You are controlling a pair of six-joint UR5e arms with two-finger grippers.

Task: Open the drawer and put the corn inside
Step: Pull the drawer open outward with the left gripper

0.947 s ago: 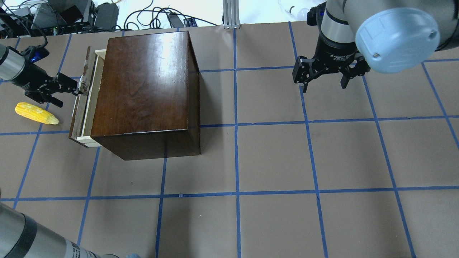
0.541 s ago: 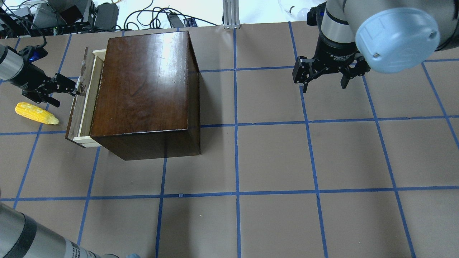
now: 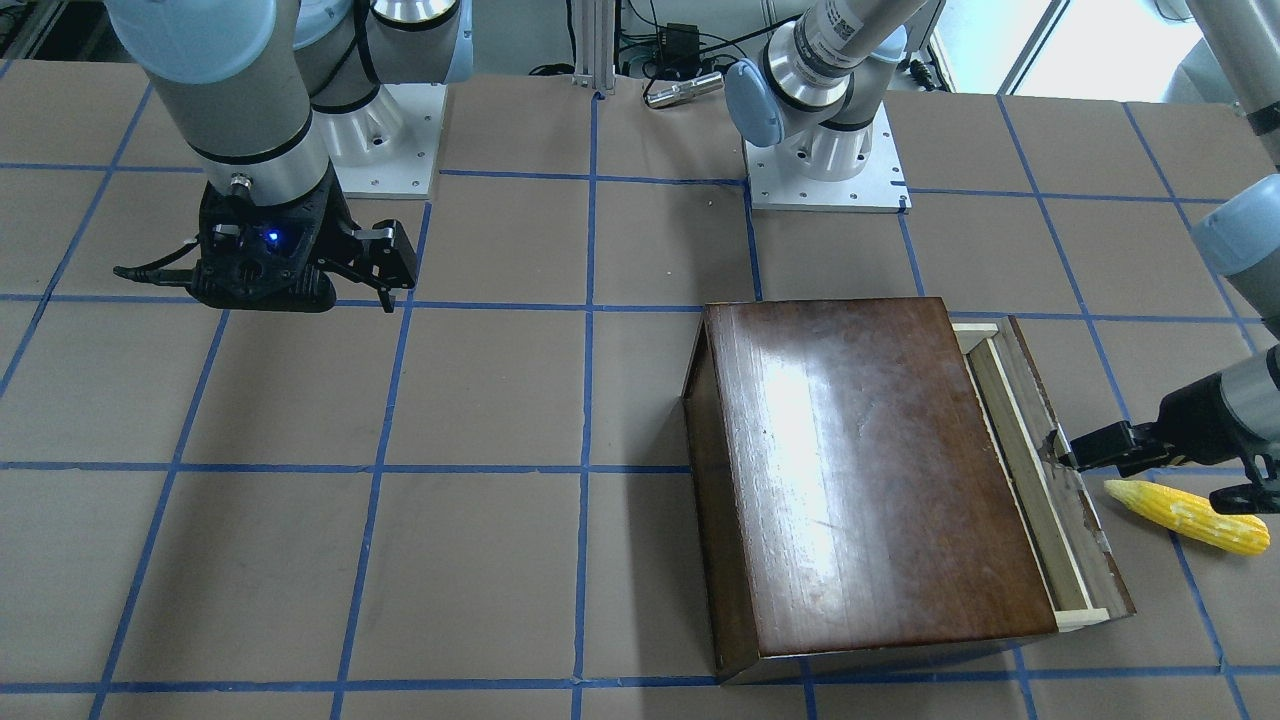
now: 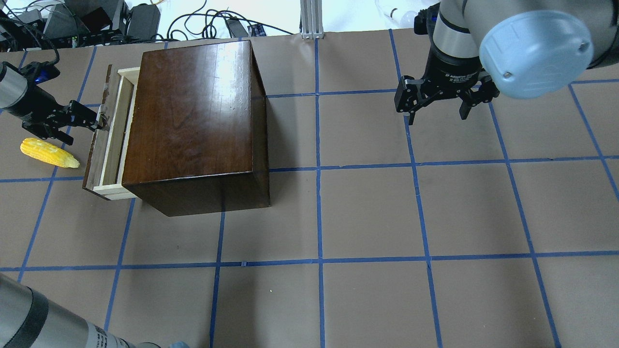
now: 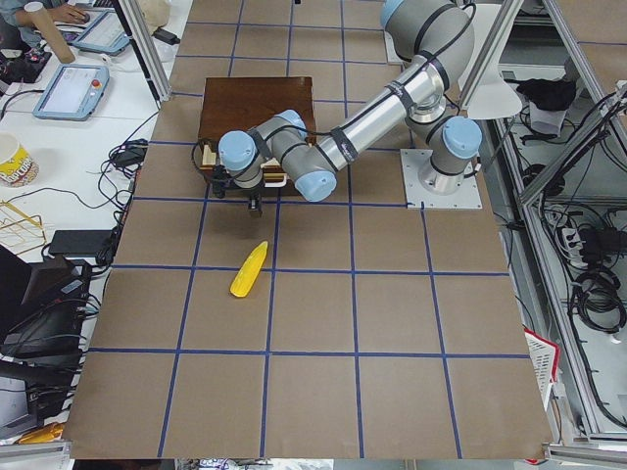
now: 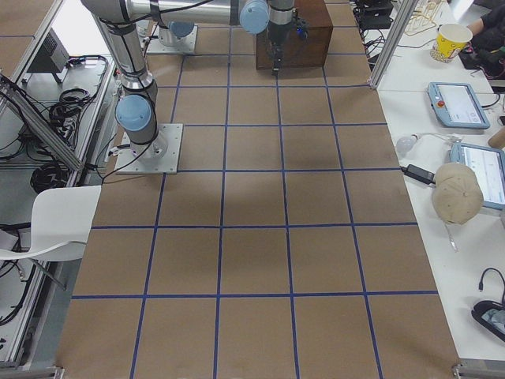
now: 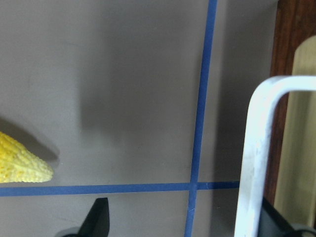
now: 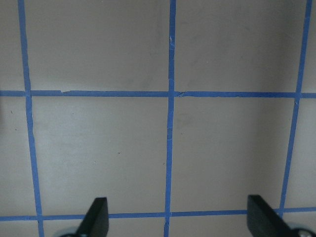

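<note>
The glossy dark brown box (image 4: 193,121) stands at the far left of the table. Its drawer (image 4: 112,140) sticks out a little on the left, showing a strip of pale tray behind the worn dark front panel (image 3: 1060,450). My left gripper (image 4: 80,129) is open, with one finger hooked behind the drawer's white handle (image 7: 256,148). The yellow corn (image 4: 48,152) lies on the table just left of the drawer and next to that gripper; it also shows in the front view (image 3: 1190,516). My right gripper (image 4: 437,116) is open and empty, above the table at the far right.
Cables and equipment (image 4: 72,19) lie beyond the table's far edge, and an aluminium post (image 4: 312,19) stands at its middle. The arm bases (image 3: 830,160) sit on the robot's side. Blue tape lines grid the brown tabletop.
My left gripper has moved left with the handle, and the drawer has slid further out of the box. The box has shifted slightly left. The right arm and the corn have not moved.
</note>
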